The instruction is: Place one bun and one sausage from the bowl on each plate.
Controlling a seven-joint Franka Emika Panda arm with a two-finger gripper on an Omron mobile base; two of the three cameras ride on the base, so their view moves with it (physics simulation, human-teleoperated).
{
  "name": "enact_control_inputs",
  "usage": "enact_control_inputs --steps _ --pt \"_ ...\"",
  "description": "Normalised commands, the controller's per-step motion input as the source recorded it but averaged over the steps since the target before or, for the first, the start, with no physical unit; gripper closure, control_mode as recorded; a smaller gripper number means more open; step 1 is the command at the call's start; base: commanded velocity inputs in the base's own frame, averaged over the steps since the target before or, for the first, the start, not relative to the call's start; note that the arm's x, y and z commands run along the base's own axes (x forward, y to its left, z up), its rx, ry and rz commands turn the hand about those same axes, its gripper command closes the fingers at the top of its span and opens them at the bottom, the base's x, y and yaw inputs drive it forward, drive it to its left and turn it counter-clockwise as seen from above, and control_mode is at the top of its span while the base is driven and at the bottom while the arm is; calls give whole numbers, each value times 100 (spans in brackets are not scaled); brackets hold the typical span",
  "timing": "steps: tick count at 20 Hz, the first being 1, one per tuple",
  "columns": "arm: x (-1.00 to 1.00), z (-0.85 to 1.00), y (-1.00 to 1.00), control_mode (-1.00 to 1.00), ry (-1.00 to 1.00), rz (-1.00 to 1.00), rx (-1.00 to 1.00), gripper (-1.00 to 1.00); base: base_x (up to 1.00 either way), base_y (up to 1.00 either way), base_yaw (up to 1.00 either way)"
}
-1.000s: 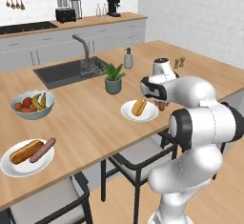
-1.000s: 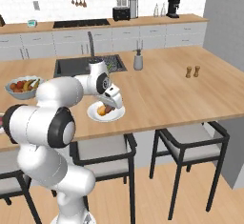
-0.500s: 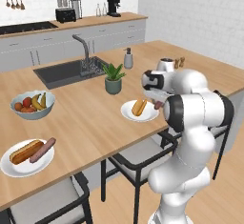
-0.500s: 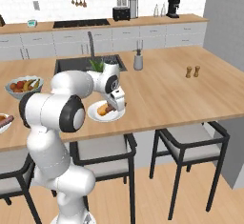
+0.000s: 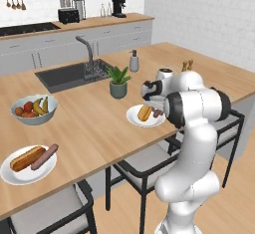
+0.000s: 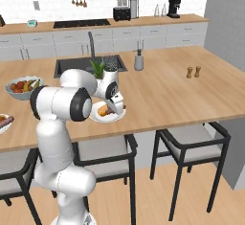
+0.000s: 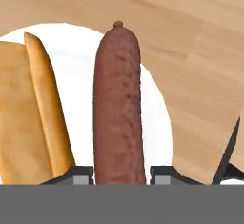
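Sausage (image 7: 118, 104): lay lengthwise between the two dark fingertips of the gripper (image 7: 119, 174), its far tip pointing to 12 o'clock in the hand view, over the white plate (image 7: 159, 123).
Grip: the jaws stood narrowly apart and pinched the sausage at its near end; a thin gap showed on the right side.
Bun (image 7: 28, 113): rested on the same plate at 9 o'clock of the sausage, just beside it, long axes roughly parallel.
Near plate: sat at the counter (image 5: 94, 128) edge in front of the arm; whether the sausage touched it could not be told.
Far plate (image 5: 15, 175): already carried a bun and a sausage, at 8 o'clock in the left base view.
Bowl: the dark serving bowl was not made out; a pale fruit bowl (image 5: 34, 111) stood near the sink (image 5: 69, 76).
Step in hand: judged to be setting the sausage down.
Doing it well: lower until the sausage bears on the plate, keep it clear of the bun and inside the rim, then part the jaws and lift straight away.
Risk: a round sausage could roll toward the rim at 3 o'clock if dropped from height.
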Motion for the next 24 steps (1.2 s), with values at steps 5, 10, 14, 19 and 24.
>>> enact_control_inputs --steps 5,10,14,19,24 --pt "48 -36 3 -100 -2 -2 0 -100 0 0 0" --pt "30 -3 -1 -100 -3 -1 0 -100 0 0 0" --pt "-95 64 -16 -100 -33 -1 0 -100 0 0 0" --pt "-100 88 0 -100 -61 0 0 -100 0 0 0" --pt "-100 100 0 -100 -71 2 -2 -100 0 0 0"
